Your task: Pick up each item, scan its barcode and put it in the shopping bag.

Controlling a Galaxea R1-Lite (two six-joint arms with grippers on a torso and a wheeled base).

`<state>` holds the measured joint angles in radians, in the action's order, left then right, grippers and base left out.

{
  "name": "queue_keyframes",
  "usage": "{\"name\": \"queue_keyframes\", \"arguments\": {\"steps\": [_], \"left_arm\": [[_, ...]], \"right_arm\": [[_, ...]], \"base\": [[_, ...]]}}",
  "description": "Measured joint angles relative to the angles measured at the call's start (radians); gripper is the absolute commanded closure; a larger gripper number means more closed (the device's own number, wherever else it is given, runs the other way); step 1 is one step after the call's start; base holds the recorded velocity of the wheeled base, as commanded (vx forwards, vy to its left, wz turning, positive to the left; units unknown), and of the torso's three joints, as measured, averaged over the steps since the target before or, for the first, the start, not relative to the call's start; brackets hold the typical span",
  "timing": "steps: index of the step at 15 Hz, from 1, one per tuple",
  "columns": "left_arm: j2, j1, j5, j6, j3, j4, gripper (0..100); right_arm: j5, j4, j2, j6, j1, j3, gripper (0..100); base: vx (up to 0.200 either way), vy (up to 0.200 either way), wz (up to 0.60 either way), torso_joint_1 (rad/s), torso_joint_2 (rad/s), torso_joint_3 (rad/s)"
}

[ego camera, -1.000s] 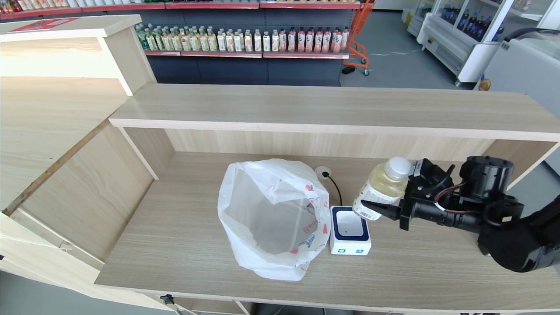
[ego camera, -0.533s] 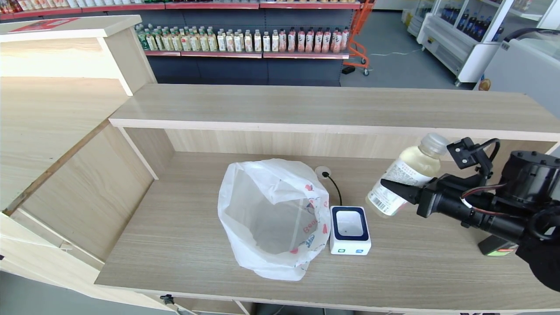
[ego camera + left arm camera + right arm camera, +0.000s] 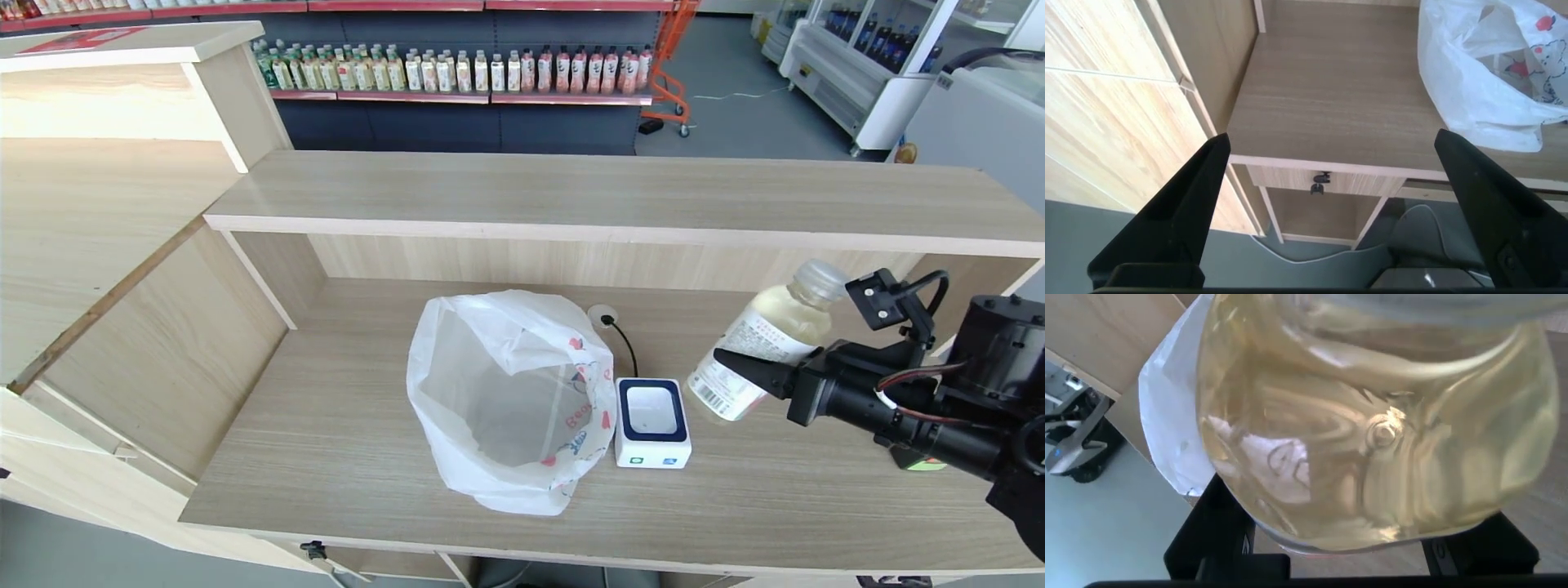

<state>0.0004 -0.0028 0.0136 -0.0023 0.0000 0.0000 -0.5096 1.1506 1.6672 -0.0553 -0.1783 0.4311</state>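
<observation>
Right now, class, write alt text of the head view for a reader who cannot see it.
The right gripper holds a tilted bottle of pale drink above a wooden counter, barcode end lowest, just right of a small white scanner. An open white shopping bag stands at the scanner's left.

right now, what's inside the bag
No item shows inside the bag: its open mouth reveals bare plastic, with the counter showing through. Its crumpled near folds cover the lowest front corner, so that spot can't be checked. The bottle is outside it.
</observation>
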Motion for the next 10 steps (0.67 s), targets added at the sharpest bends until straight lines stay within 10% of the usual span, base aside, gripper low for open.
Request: {"name": "queue_keyframes", "arguments": {"steps": [3,10], "left_arm": [[0.0,0.0,0.0,0.0,0.0,0.0,0],[0.0,-0.001,0.0,-0.002,0.0,0.0,0]], "right_arm": [[-0.001,0.0,-0.003,-0.017,-0.023,0.0,100],[0.0,-0.005,0.02,-0.05,-0.063,0.021,100]], "base": [[0.0,0.0,0.0,0.0,0.0,0.0],[0.0,0.2,0.0,0.009,0.0,0.001]]}}
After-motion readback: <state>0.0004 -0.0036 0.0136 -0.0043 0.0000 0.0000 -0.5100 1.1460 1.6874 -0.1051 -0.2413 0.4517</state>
